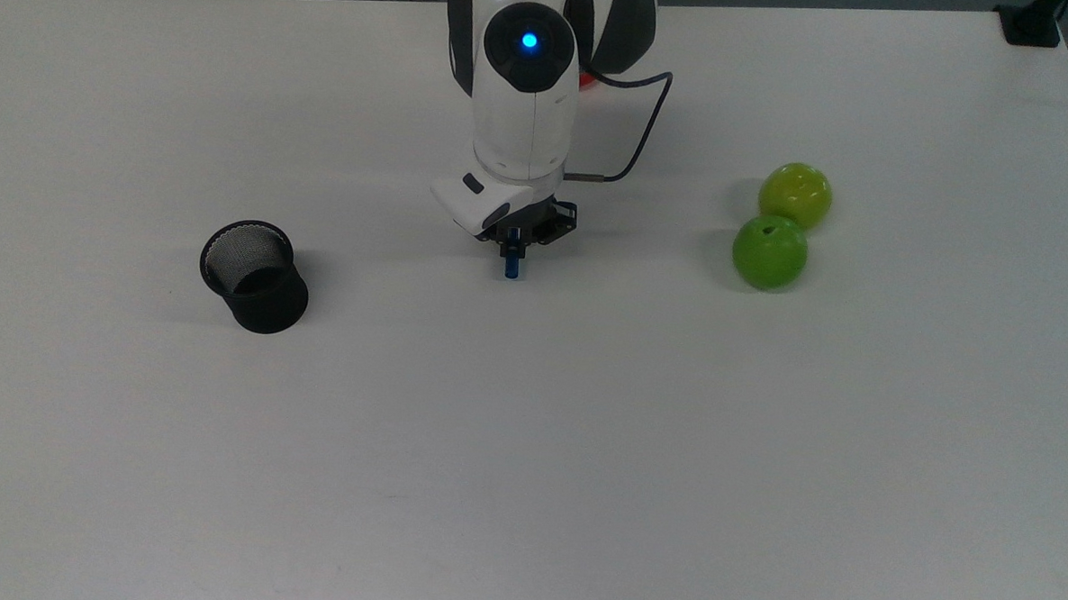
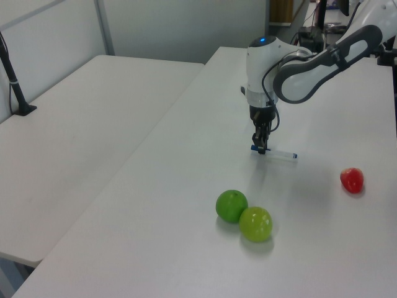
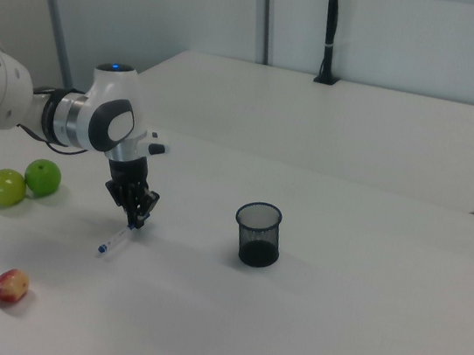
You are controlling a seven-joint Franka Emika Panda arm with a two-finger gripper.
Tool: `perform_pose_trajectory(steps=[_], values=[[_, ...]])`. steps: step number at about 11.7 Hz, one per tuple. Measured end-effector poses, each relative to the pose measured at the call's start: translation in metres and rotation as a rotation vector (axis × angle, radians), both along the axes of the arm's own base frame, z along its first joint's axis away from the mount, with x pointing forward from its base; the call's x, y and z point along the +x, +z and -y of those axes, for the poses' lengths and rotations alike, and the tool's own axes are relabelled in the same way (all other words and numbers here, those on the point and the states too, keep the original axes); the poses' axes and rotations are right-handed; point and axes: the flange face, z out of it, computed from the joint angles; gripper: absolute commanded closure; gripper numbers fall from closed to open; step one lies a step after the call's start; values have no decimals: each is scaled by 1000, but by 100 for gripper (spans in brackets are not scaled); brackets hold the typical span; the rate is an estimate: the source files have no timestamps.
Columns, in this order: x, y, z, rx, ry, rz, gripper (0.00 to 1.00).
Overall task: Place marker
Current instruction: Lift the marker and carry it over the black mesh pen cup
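The marker (image 2: 276,153), slim and white with blue ends, is held near its capped end in my gripper (image 2: 260,148), which is shut on it. In the top view the gripper (image 1: 513,242) sits mid-table under the arm's white wrist, with the marker's blue cap (image 1: 509,265) poking out below the fingers. From the right view, the marker (image 3: 115,239) slants down from the gripper (image 3: 137,219) towards the table. A black mesh cup (image 1: 254,276) stands upright well off to the top view's left, also the cup (image 3: 257,233) to the right view's right of the gripper.
Two green apples (image 1: 795,195) (image 1: 769,252) lie touching at the top view's right. A red apple (image 2: 352,180) rests beyond the marker's free end in the left view. A dark cable (image 1: 636,133) loops off the wrist. The white table (image 1: 528,444) is wide.
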Motion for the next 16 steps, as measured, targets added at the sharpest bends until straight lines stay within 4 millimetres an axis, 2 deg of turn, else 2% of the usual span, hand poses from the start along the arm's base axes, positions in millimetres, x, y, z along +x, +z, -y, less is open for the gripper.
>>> perform_pose_trajectory(steps=[2, 4, 6, 11, 12, 14, 16], values=[[5, 31, 1, -11, -7, -18, 93], [7, 77, 3, -20, -15, -15, 93], [3, 122, 6, -26, -22, -5, 93], [-9, 215, 14, -35, -42, 15, 92], [-13, 225, 15, -36, -43, 20, 92], [-11, 225, 26, -41, -60, 19, 92], [-5, 222, 69, -50, -66, 9, 92]])
